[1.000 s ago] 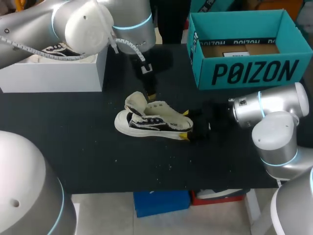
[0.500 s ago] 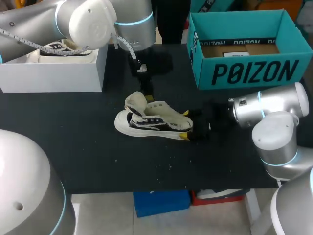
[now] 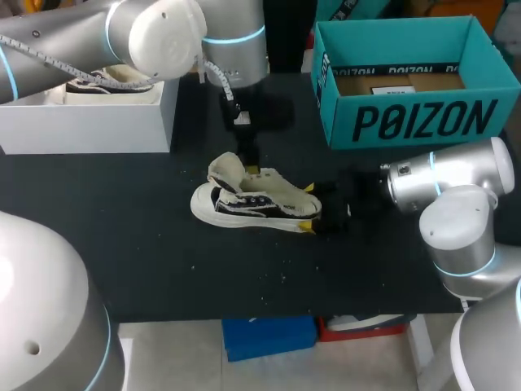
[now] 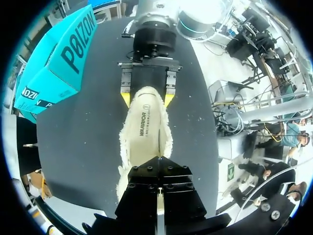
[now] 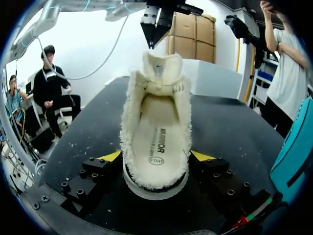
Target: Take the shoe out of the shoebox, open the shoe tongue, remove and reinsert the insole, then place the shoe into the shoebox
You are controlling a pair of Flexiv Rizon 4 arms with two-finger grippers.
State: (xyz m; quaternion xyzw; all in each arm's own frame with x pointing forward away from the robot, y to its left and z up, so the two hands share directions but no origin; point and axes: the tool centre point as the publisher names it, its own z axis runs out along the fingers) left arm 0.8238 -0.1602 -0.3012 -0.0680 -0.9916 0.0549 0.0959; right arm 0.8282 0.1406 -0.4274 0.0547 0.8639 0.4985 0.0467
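**Black worktop, shoe pinned by the heel**

Black worktop (image 3: pixel 146 244) carries the shoe (image 3: pixel 256 204) upright on its sole, out of the teal shoebox (image 3: pixel 415 122) behind it. The right fingers (image 5: pixel 111 155) clamp the heel from both sides, probably to steady it while the tongue (image 5: pixel 161 66) is worked. The left fingers (image 5: pixel 151 24), pressed together and empty, hang just above the raised tongue without touching it. Since a second ago the left arm's upper joints have swung toward the middle; the shoe has not shifted.

A robotics laboratory is suggested: a matte black work table (image 3: pixel 122 236) is attended by two silver-grey jointed arms with blue-lit rings, the left arm (image 3: pixel 155 37) and the right arm (image 3: pixel 456 195). An open teal cardboard shoebox (image 3: pixel 407 118) and an open white box (image 3: pixel 89 126) are staged along the table's far edge.
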